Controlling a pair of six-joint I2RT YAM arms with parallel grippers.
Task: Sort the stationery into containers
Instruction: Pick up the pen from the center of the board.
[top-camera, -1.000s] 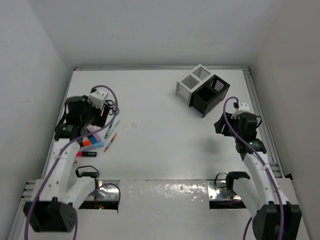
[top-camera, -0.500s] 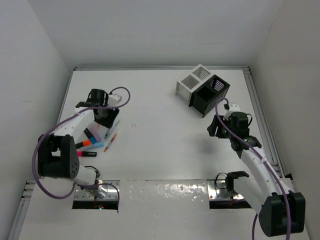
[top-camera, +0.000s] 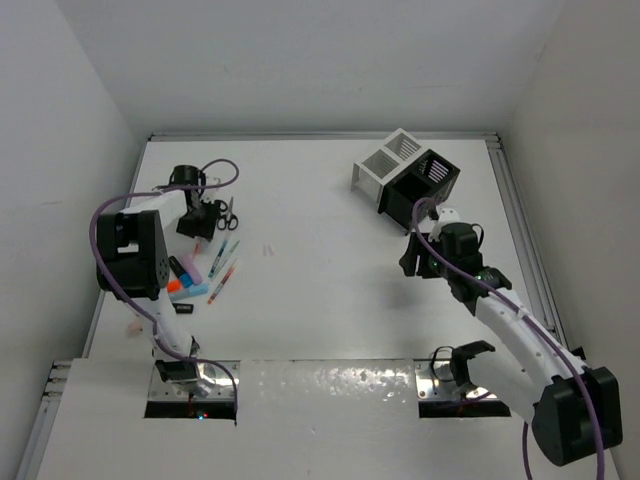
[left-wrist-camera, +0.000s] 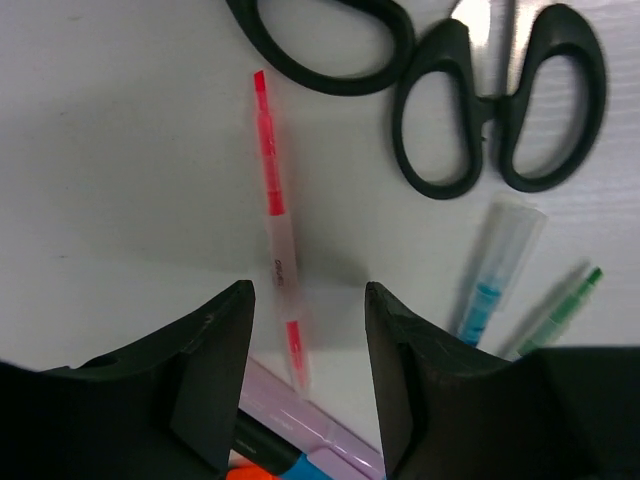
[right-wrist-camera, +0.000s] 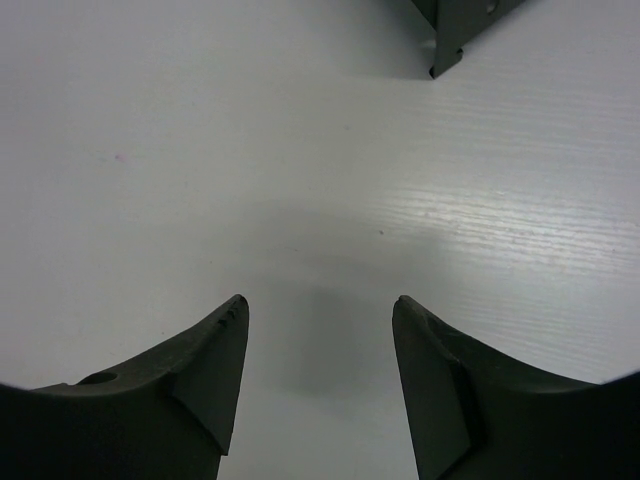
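Left gripper (left-wrist-camera: 307, 300) straddles red pen (left-wrist-camera: 272, 200); right gripper (right-wrist-camera: 320, 305) gapes above table (right-wrist-camera: 200, 150).

A white table (top-camera: 320, 220) fills the view. Plain white walls (top-camera: 300, 60) enclose the table on three sides, and a metal rail (top-camera: 512, 200) lines its right edge.

You have black-handled scissors (left-wrist-camera: 492, 110), a red pen (left-wrist-camera: 270, 170), a blue pen (left-wrist-camera: 492, 290) and a green pen (left-wrist-camera: 565, 300) on a white counter (left-wrist-camera: 120, 150).
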